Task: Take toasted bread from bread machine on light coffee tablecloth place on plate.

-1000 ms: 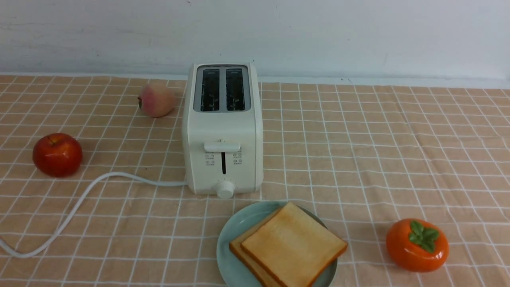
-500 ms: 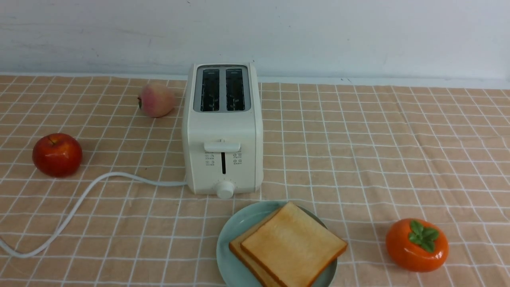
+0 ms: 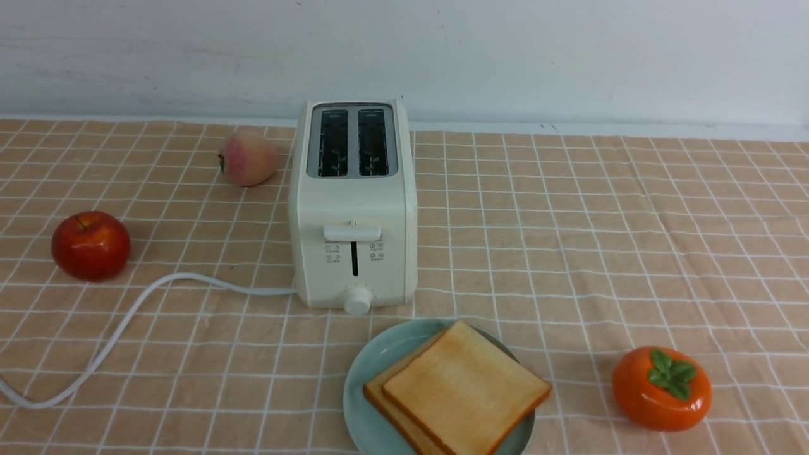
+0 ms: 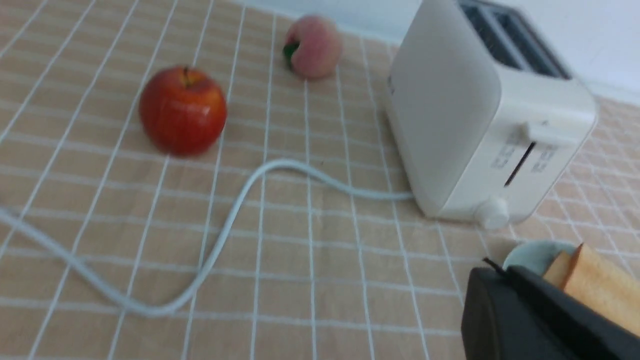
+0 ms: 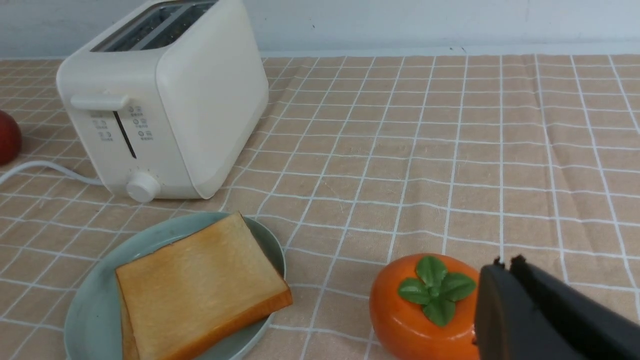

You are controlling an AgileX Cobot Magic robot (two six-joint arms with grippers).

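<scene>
On plate (image 3: 363,379): toasted bread (image 3: 464,387), apart from both shut grippers.

Neither arm showed in the front view. Left gripper (image 4: 492,267) appeared only in its own wrist view, as a black body at the frame corner, jaws pressed together, nothing between them. Right gripper (image 5: 505,265) looked the same in its wrist view: dark, jaws together, holding nothing, raised off the surface.

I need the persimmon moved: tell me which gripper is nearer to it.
Right. The right gripper, shut, is held well above the table on the persimmon's side; the left gripper, shut, is held well above the table on the toaster cord's side.
</scene>
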